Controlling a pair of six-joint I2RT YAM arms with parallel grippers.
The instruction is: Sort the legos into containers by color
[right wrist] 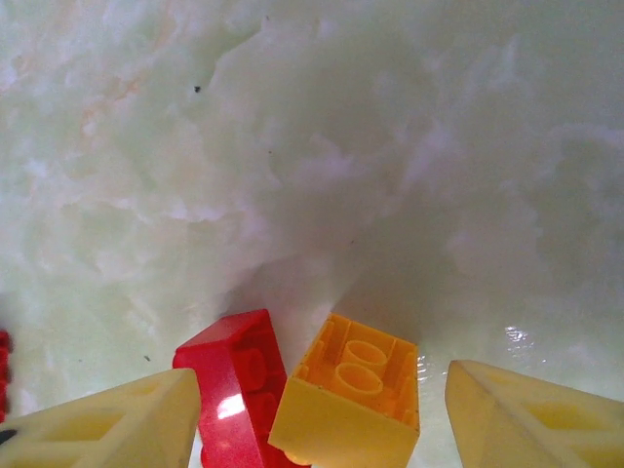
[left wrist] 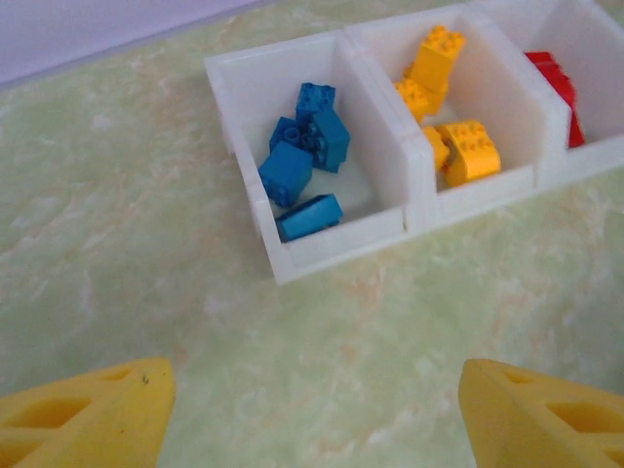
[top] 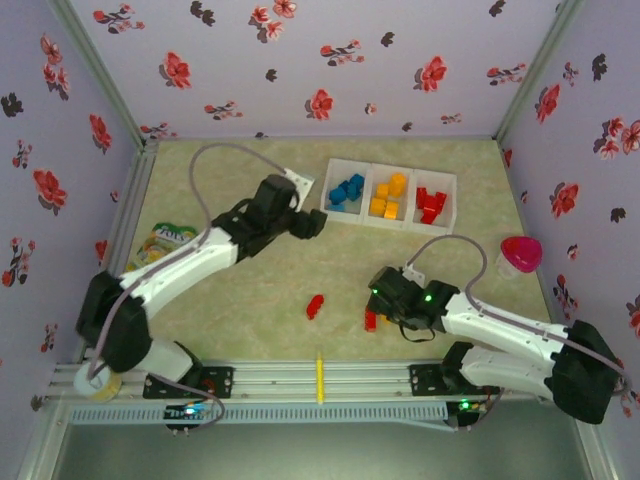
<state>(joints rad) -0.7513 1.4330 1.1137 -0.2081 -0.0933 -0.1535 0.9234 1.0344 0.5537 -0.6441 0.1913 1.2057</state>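
Across the worktop [top: 250,290], the top camera gave me the layout. A three-bay tray [top: 366,190] sat at the far side, with blue bricks [top: 347,190] in its left bay, yellow bricks [top: 388,197] in the middle bay and red bricks [top: 431,204] in the right one. Two red pieces lay outside it: a loose brick [top: 316,305] in the open and a red brick [top: 371,320] at the tip of the right pincer [top: 378,308].

The left wrist camera let me count better. I made out about five blue bricks [left wrist: 307,146] and about four yellow bricks [left wrist: 458,136], while the red bricks [left wrist: 558,83] were partly hidden by the tray's divider wall. The left pincer [left wrist: 317,409] stood wide open and empty, short of the tray [left wrist: 331,249].

The right wrist camera added a yellow brick [right wrist: 351,400] touching the red brick [right wrist: 239,375], both on the worktop between the fingers [right wrist: 107,424]. The right pincer [right wrist: 322,429] was spread wide and gripped neither brick. The red one lay right against the left finger, though I could not tell whether they were in contact. The yellow one sat clear of the right finger.
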